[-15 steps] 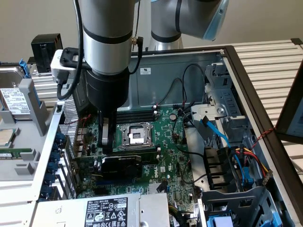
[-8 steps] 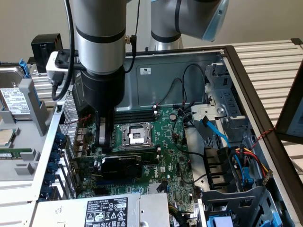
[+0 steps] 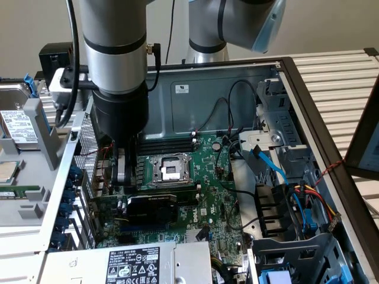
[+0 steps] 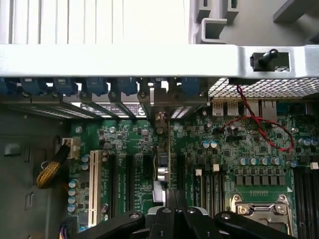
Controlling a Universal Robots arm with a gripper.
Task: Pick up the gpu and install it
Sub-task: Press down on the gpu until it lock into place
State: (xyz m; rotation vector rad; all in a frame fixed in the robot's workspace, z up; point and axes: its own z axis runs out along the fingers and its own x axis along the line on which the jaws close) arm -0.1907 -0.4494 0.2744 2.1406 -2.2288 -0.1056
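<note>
Jaws of the gripper are seen pressed together, with nothing visibly clamped between them, hanging low inside the open case over the motherboard. In the exterior view the arm descends from above at the view's left, its black wrist housing ending just above the fingers. The gpu is found directly below and slightly toward the view's right of the gripper, standing on edge on the board with its black cooler block facing the camera; it appears to be seated in a slot, though the contact line is hidden by the cooler. Whether the fingertips touch the card's upper edge cannot be told. Beside the gripper, the bare cpu socket lies flat on the board, with memory slots behind it. A power supply with a black label sits at the near edge, and blue and black cables are bundled at the view's right. A drive rests on a grey tray outside the case at the view's left.

In the wrist view the gripper is closed above the card's thin edge, which runs toward the rear bracket row. Blue retainer clips line that rear wall, and a red wire loops over the board near the socket.
</note>
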